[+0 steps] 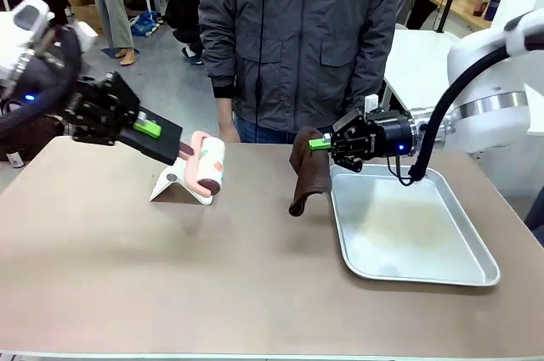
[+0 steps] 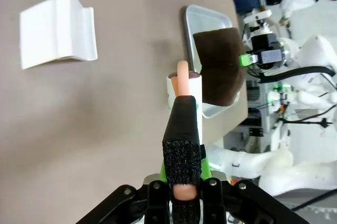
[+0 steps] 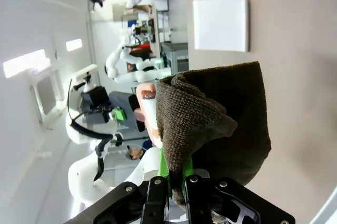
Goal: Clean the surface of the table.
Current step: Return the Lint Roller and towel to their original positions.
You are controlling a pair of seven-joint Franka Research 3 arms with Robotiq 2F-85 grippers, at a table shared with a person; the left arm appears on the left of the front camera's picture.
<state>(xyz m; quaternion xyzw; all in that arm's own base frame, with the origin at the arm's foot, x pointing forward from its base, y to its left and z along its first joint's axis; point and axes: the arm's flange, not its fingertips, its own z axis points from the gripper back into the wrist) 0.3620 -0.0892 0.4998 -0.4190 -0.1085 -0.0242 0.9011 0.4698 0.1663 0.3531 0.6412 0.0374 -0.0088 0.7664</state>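
Note:
The tan-brown table (image 1: pixel 170 284) spreads across the front view. My left gripper (image 1: pixel 176 148) is shut on the pink handle of a lint roller (image 1: pixel 206 163), whose white patterned drum hangs well above the table, over a white folded stand (image 1: pixel 172 185). In the left wrist view the pink handle (image 2: pixel 182 72) sticks out past my shut fingers (image 2: pixel 184 124). My right gripper (image 1: pixel 320 143) is shut on a dark brown cloth (image 1: pixel 309 172) that droops above the table by the tray's left rim. The cloth (image 3: pixel 216 124) bunches over the shut right fingers (image 3: pixel 172 174).
A silver metal tray (image 1: pixel 425 272) lies on the right half of the table. A person in a grey jacket stands at the far edge, one hand (image 1: pixel 228 132) near the roller. The white stand (image 2: pixel 58 29) and the tray (image 2: pixel 208 16) also lie in the left wrist view.

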